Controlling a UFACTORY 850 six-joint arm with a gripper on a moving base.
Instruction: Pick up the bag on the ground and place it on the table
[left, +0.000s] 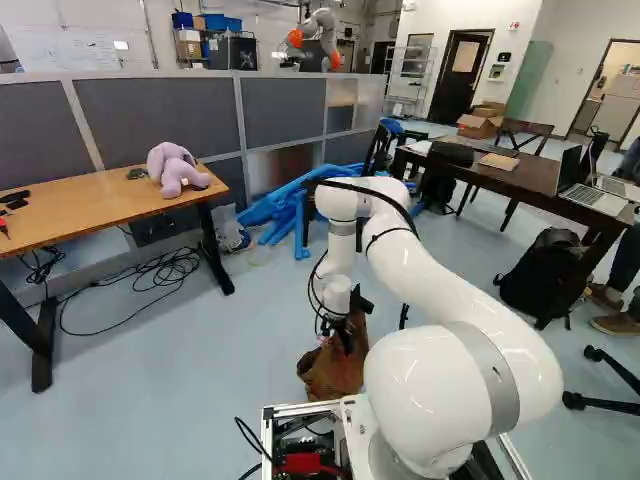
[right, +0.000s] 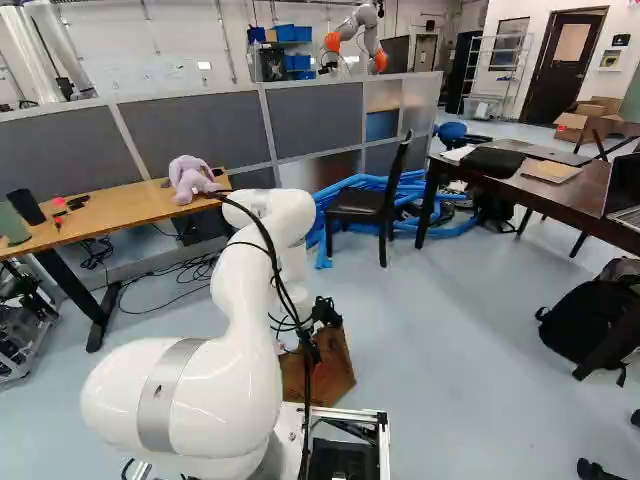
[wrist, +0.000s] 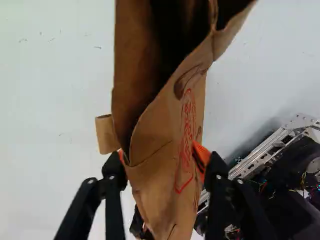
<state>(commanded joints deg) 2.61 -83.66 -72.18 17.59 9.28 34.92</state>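
Low ahead of the base, my gripper (left: 345, 338) reaches down into the top of a brown paper bag (left: 325, 378) that stands on the floor (left: 210, 350). In the wrist view the bag (wrist: 162, 150) fills the gap of the gripper (wrist: 161, 156). An orange pad (wrist: 201, 157) presses against its printed side, and the other finger meets the opposite side, largely covered by paper. The bag's mouth gapes ahead of the fingers, with a paper handle loop beside one of them. A light wooden table (left: 100, 215) stands at the left of the left base view.
A purple plush toy (left: 176, 169) sits on the wooden table. Cables lie beneath it. A dark table (right: 540, 182) with laptops, a black chair (right: 362, 203), blue tubes (right: 350, 190) and a backpack (right: 590, 310) stand to the right. Another robot (right: 358, 38) is behind the partition.
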